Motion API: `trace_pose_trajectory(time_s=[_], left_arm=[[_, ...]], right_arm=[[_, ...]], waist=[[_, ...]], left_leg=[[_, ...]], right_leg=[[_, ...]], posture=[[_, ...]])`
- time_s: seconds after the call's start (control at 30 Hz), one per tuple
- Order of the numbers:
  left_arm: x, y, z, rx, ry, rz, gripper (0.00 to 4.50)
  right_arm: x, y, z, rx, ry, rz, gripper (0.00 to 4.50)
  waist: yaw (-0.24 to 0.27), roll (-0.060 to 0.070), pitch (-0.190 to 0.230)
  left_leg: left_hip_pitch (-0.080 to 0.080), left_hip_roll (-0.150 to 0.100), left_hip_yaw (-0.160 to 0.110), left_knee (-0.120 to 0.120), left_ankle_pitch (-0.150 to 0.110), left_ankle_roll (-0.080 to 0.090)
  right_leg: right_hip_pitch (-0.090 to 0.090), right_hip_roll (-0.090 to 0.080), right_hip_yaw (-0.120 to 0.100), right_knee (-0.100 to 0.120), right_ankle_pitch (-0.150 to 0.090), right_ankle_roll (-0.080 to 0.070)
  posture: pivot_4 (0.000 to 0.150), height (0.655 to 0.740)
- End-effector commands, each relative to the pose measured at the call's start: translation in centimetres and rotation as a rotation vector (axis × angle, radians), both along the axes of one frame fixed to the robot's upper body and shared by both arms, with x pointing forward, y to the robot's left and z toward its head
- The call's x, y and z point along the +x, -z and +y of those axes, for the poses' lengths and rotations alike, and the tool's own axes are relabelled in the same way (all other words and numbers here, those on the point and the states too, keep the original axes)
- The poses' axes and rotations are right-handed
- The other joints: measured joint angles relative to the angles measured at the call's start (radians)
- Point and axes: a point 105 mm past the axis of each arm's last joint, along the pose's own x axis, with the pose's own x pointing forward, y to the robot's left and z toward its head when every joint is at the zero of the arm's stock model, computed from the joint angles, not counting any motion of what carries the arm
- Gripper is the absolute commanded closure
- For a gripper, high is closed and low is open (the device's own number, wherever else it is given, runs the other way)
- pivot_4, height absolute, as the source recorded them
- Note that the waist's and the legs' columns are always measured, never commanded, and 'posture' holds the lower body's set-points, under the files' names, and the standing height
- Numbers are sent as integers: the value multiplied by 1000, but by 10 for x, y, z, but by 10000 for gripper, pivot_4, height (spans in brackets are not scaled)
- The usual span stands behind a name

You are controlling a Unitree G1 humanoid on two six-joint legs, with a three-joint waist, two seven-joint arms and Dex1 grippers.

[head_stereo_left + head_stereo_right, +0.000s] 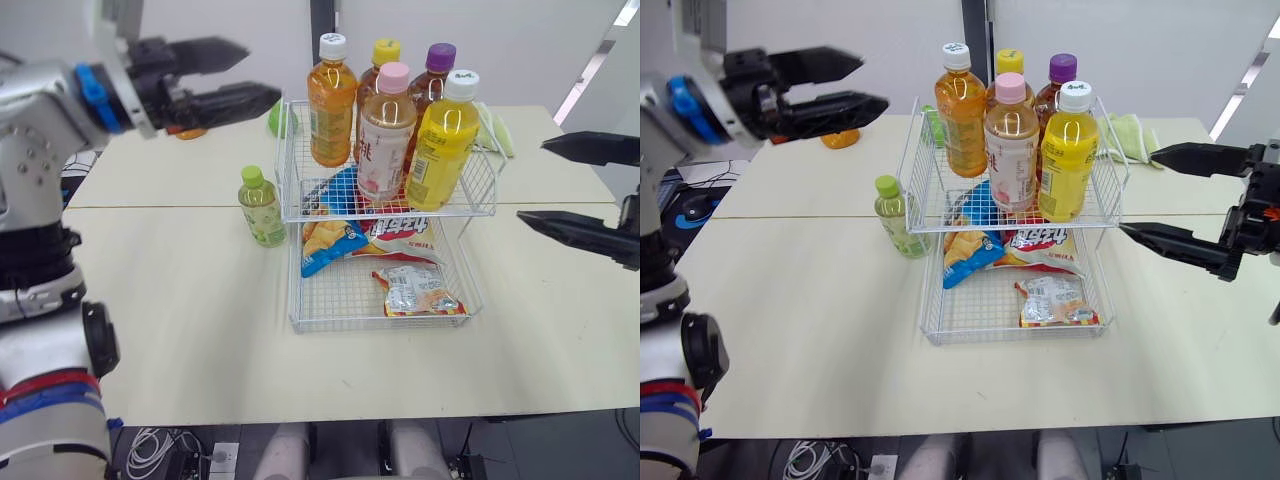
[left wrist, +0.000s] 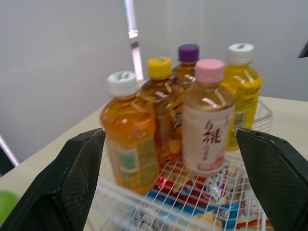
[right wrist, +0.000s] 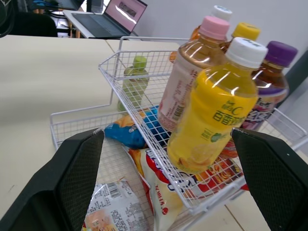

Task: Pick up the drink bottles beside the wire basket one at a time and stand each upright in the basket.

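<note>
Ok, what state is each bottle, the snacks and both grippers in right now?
Green bottle: upright on table, outside basket.
Orange bottle: upright, top tier.
Yellow-cap bottle: upright, top tier.
Purple-cap bottle: upright, top tier.
Pink-cap bottle: upright, top tier.
Yellow bottle: upright, top tier.
Snack bags: lying in bottom tier.
Left gripper: open, empty.
Right gripper: open, empty.

A: How many bottles (image 1: 386, 135) stand in the wire basket (image 1: 482, 188)?
B: Five, upper centre of the frame; a sixth, the green-capped bottle (image 1: 261, 208), stands at its left.
A: Snack packets (image 1: 420, 290)?
B: Three, all in its lower tier.
</note>
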Motion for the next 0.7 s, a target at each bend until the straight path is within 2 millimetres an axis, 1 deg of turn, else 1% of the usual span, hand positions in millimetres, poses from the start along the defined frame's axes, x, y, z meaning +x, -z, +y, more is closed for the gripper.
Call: trace_pose_trajectory(time_s=[0.03,0.07,0.17,0.2,0.27,0.4,0.47,0.57,0.63,0.7], left_arm=[[-11,7,39,-24,-218,-99,281],[-12,14,49,-36,-265,-100,281],[-17,31,69,-31,-361,-108,281],[-17,37,80,-57,-415,-104,281],[-21,54,105,-73,-536,-105,281],[-32,90,133,-28,-667,-74,281],[-38,107,149,-35,-747,-51,281],[-52,136,167,-24,-821,-16,281],[-60,149,174,-11,-852,0,281],[-67,158,180,-22,-877,14,281]], right_arm=[[-1,-4,8,1,-43,-38,0],[0,-3,9,-2,-50,-33,0],[3,-2,11,-8,-62,-28,0],[4,-2,11,-6,-66,-30,0],[7,-4,12,0,-73,-32,0],[10,-5,12,1,-84,-31,0],[11,-6,13,1,-91,-32,0],[12,-6,13,0,-97,-34,0],[12,-6,13,-1,-99,-34,0],[12,-6,13,-1,-101,-34,0]], waist=[[0,1,0],[1,1,0],[2,0,0],[3,0,0],[4,1,-1],[5,1,-1],[6,1,-1],[7,1,-1],[10,1,-1],[13,1,-1]], left_leg=[[1,0,1,-1,0,0],[1,0,1,-1,0,0],[0,0,0,-1,0,0],[0,1,0,-1,0,0],[0,0,0,-1,0,0],[1,1,1,-1,0,0],[1,1,1,-1,0,0],[1,2,0,-1,0,0],[1,2,1,-1,0,0],[1,2,1,-1,0,0]], right_leg=[[0,0,1,0,0,0],[0,-1,1,1,0,0],[0,0,0,0,0,0],[0,0,0,0,0,-1],[0,0,0,-1,0,-1],[0,-1,1,-1,1,-1],[0,-2,1,-1,1,-2],[0,-3,0,-2,1,-2],[0,-4,1,-2,1,-2],[0,-4,0,-3,1,-3]], posture=[[1500,7400],[1500,7400],[1500,7400],[1500,7400],[1500,7400],[1500,7400],[1500,7400],[1500,7400],[1500,7400],[1500,7400]])
